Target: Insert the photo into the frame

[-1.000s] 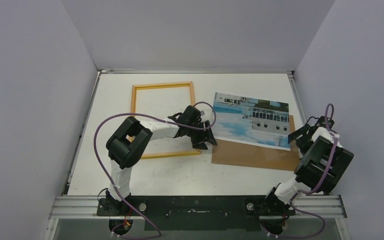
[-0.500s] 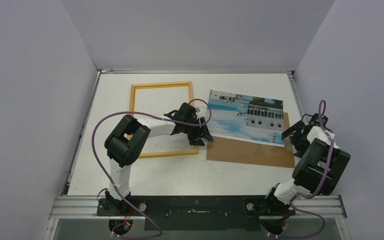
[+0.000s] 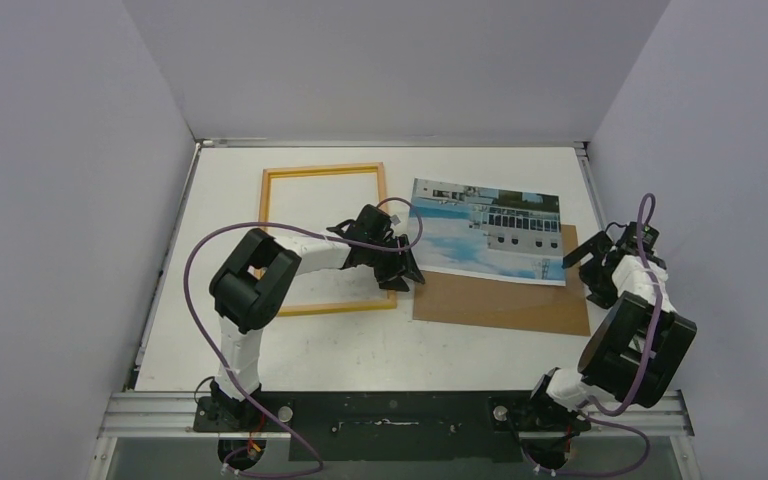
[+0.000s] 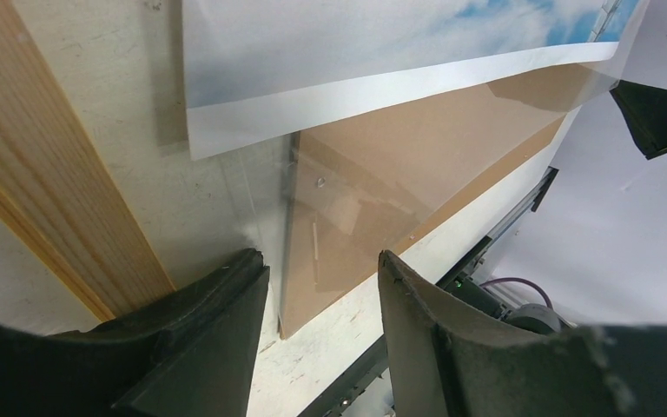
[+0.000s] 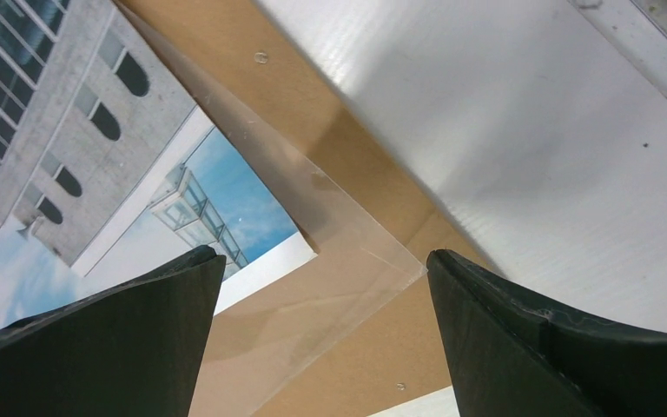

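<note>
The photo (image 3: 485, 232) lies face up, partly on a brown backing board (image 3: 505, 298), right of the orange-yellow frame (image 3: 272, 240), which lies flat on the table. My left gripper (image 3: 407, 274) is open and low between the frame's right side and the board's left end. In the left wrist view its jaws (image 4: 321, 274) straddle the board's near corner (image 4: 382, 191), with the photo's white border (image 4: 356, 82) beyond and the frame's wooden edge (image 4: 43, 174) to the left. My right gripper (image 3: 584, 270) is open at the board's right end. Its wrist view shows the open jaws (image 5: 323, 269) over the photo's corner (image 5: 95, 130).
A clear sheet lies between photo and board; its corner (image 5: 373, 252) sticks out past the photo, and its edge (image 4: 260, 191) shows in the left wrist view. Grey walls enclose the table on three sides. The metal rail (image 3: 400, 410) with the arm bases runs along the near edge.
The photo, clear sheet and board have slid left toward the frame. My left gripper drew back left with them. My right gripper followed leftward at the board's right end.
</note>
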### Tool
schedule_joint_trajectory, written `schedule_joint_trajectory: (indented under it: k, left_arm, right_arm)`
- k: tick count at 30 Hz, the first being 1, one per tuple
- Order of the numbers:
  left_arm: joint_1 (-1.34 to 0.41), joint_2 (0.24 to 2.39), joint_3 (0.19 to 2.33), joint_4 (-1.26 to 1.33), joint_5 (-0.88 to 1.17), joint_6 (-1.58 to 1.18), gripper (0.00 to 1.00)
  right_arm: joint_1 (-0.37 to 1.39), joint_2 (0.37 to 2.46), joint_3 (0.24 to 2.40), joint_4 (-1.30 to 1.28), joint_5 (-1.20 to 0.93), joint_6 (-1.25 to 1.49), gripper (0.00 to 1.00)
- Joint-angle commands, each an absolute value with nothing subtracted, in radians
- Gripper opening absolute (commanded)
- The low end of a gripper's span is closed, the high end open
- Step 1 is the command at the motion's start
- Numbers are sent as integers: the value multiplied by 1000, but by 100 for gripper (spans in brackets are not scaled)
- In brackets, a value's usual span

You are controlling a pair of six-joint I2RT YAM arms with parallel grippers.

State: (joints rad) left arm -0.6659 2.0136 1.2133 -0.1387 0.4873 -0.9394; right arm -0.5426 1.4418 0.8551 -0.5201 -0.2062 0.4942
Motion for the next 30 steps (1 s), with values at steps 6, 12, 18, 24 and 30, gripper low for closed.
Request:
schedule_joint_trajectory:
  k: [6,12,18,24,30]
  left_arm:
    - [-626,2068,1254,-232,417,-855,48]
    - [-601,2063,1262,-276,385,-834,49]
    - [-586,2049,1210,-252,391,-837,51]
    - [-586,2044,1198,-253,395,-828,52]
    - [-585,2053,1204,-257,417,-824,53]
  right_arm:
    - [-498,1339,770,-388,-294,525,86]
    - [-446,1351,717,-389,-286,531,84]
    - [-414,1318,671,-372,-270,562,83]
    - [-415,1353,816,-531,-38,533,88]
    - [-435,1449,906,-598,93,526,93]
